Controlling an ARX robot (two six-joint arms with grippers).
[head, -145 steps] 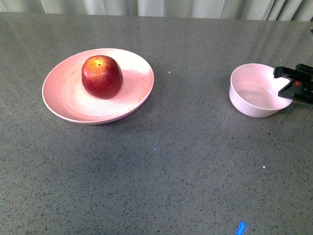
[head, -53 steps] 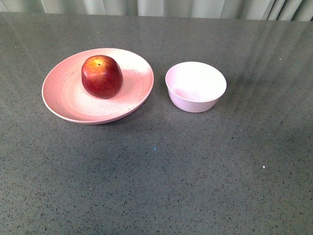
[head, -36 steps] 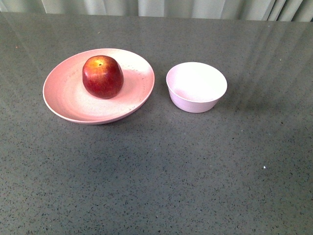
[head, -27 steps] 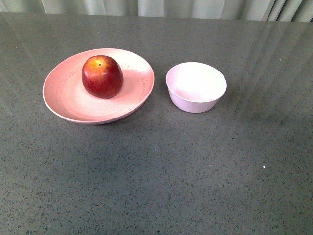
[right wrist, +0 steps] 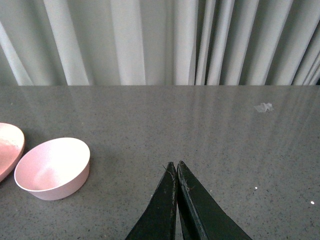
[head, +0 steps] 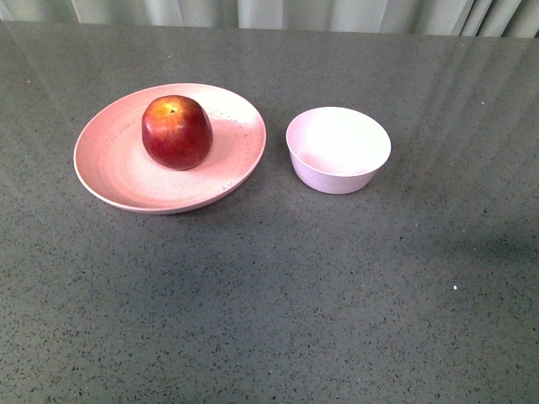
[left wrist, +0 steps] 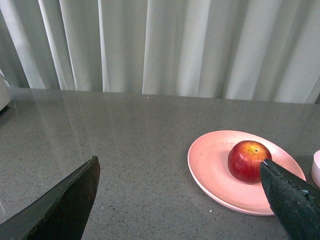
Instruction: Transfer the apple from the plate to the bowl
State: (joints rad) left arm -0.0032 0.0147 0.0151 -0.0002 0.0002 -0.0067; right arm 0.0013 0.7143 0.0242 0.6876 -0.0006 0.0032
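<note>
One glossy dark-red apple (head: 177,132), yellowish at its stem, sits on one pink plate (head: 109,177), one pale bowl (head: 338,150) just beside the plate; left end effector (left wrist: 179,161) spread wide, right end effector (right wrist: 175,165) pressed together, both empty.

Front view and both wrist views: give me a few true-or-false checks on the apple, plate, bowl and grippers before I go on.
1. The apple rests on the plate. True.
2. The bowl stands upright beside the plate, not touching it. True.
3. The bowl holds the apple. False: the bowl is empty.
4. The left gripper is open. True.
5. The right gripper is shut on the bowl's rim. False: it is shut on nothing, apart from the bowl.
6. Both arms show in the front view. False: neither arm shows there.
</note>
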